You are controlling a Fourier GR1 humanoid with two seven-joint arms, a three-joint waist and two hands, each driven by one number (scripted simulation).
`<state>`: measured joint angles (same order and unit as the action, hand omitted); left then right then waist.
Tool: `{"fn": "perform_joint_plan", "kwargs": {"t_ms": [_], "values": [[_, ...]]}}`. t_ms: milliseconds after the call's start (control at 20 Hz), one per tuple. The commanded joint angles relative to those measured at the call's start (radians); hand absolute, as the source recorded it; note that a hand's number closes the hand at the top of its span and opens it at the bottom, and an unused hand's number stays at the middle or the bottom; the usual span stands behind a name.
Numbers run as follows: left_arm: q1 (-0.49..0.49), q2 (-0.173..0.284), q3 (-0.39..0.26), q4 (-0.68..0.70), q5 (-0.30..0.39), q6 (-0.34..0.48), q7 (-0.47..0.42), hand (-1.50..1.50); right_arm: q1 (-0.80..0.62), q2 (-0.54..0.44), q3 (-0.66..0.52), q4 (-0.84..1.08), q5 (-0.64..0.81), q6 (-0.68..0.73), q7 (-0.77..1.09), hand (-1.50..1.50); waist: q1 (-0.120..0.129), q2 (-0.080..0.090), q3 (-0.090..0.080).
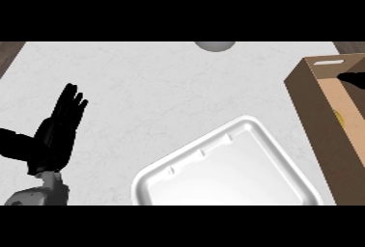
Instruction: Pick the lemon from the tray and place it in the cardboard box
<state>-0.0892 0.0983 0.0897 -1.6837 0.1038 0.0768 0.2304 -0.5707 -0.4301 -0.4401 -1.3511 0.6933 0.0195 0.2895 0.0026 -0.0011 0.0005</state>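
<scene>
Two hands in view, one on either side of the white tray (235, 169). Left hand (61, 128) well to the left of the tray, over the pale bench (157, 82), fingers straight and close together, pointing up, holding nothing. Right hand (354, 79) up and to the right of the tray, showing only as a dark tip over the cardboard box (314, 111); cannot tell whether spread or closed. Cardboard box just right of the tray, open at the top, with a slot handle in its far wall. Lemon (339, 117) off the tray and to its right, inside the box: a small yellow sliver on the brown floor, mostly hidden. Grey rounded thing (214, 45) far beyond the tray, partly cut off
</scene>
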Motion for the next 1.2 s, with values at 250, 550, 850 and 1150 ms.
{"fn": "perform_joint_plan", "kwargs": {"t_ms": [250,550,850,1150], "values": [[-0.018,-0.008,0.000,0.024,-0.023,0.024,-0.011,0.00,-0.036,0.101,-0.261,-0.085,-0.362,-0.032,0.055,-1.50,-0.023,-0.004,0.000],[0.021,-0.002,0.000,-0.019,-0.013,0.010,0.002,0.00,0.084,0.048,-0.393,-0.127,-0.528,-0.008,-0.002,-1.50,-0.010,-0.002,0.000],[-0.034,-0.010,0.000,0.023,-0.015,0.021,0.015,0.00,0.215,0.070,-0.414,-0.186,-0.614,-0.041,-0.081,-1.50,-0.007,0.000,0.000],[-0.017,0.000,-0.005,-0.040,-0.013,0.010,0.035,0.00,0.279,-0.066,-0.472,-0.080,-0.745,0.035,-0.119,-1.50,-0.004,0.000,0.000]]}}
